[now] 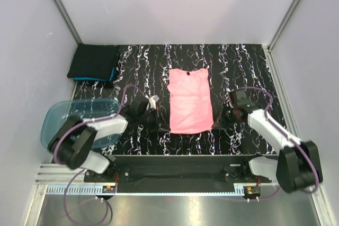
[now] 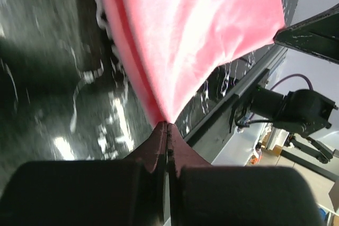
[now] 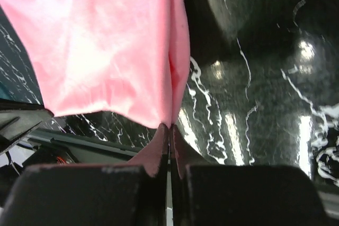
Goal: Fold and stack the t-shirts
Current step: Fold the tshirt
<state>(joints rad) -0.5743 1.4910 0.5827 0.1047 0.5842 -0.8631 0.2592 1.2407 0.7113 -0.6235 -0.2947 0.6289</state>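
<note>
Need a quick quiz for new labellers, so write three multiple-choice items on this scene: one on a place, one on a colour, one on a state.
1. Where does the dark stack lie on the table? A far left corner; B near right corner; C centre.
2. What colour is the tee spread between the arms? A teal; B pink; C white.
3. How do the left tool and right tool stand? A both open above the tee; B both shut on the tee's near corners; C only the left shut.

Answers:
1. A: the stack sits by the back wall at the left.
2. B: every view shows the tee pink.
3. B: each wrist view shows closed jaws pinching pink cloth.
</note>
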